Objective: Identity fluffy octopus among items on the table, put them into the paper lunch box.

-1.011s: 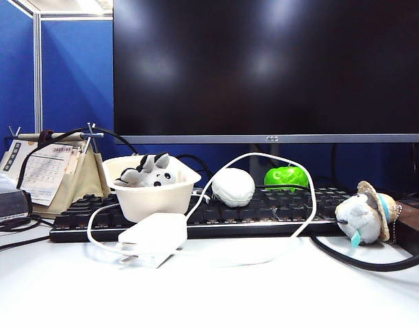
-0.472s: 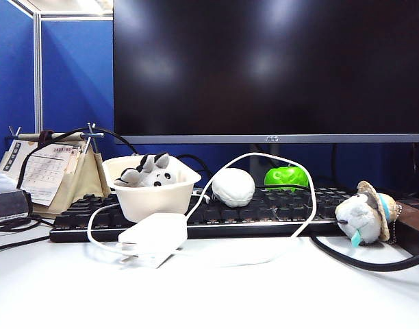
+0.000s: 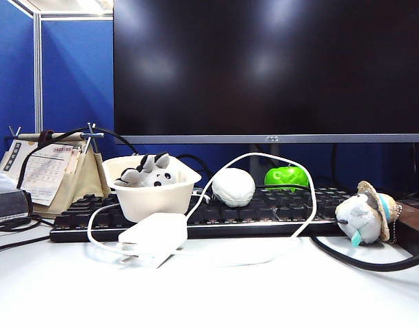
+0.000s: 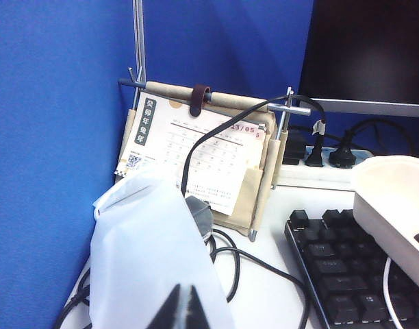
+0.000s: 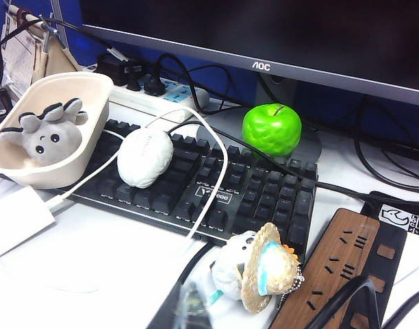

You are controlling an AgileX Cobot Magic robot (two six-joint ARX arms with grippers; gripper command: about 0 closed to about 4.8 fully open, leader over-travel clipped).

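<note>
Grey fluffy octopus (image 3: 149, 175) sits inside paper lunch box (image 3: 151, 200) on my feed. Right gripper (image 5: 189, 301) near straw-hat plush (image 5: 254, 274), jaws together; left gripper (image 4: 182, 308) over white bag (image 4: 148, 253), jaws together.

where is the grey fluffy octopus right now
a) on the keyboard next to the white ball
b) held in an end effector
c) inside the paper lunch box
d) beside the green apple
c: the fluffy octopus sits inside the paper lunch box, tentacles poking above its rim, and nothing grips it.
</note>
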